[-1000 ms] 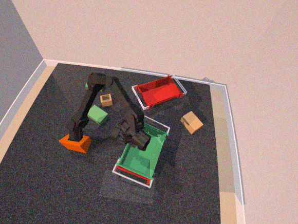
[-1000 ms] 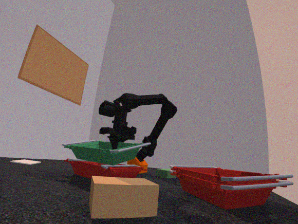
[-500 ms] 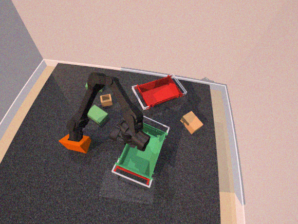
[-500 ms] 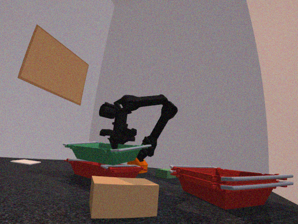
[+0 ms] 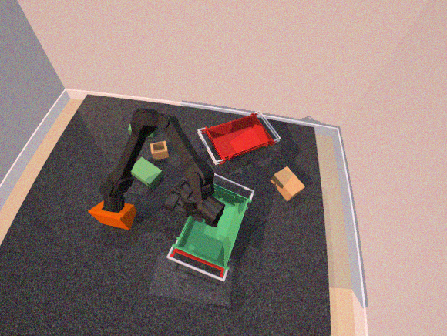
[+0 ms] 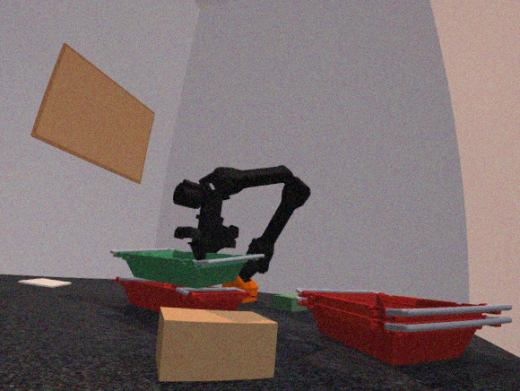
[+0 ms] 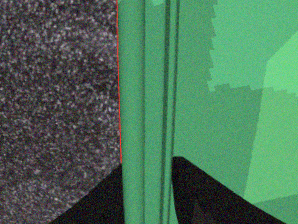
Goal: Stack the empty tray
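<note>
The empty green tray (image 5: 231, 223) (image 6: 152, 269) (image 7: 200, 125) is up above the loaded red tray (image 5: 198, 260) (image 6: 148, 296) and looks nearly level. Its own white bars stand out over its ends. My gripper (image 6: 200, 256) (image 7: 154, 165) is shut on the long side wall of the green tray. The red tray stands on the table, mostly covered in the top view; a red strip shows at one end. One white bar (image 6: 224, 290) lies in across its top, just under the green tray; whether they touch is unclear. The other bar and the load are hidden.
Two nested red trays (image 5: 243, 135) (image 6: 350, 323) stand apart, bars out. A tan block (image 5: 290, 185) (image 6: 215, 350) lies nearby. A green block (image 5: 146, 171) (image 6: 284, 302) and a small tan box (image 5: 159, 150) lie near the arm's orange base (image 5: 113, 217).
</note>
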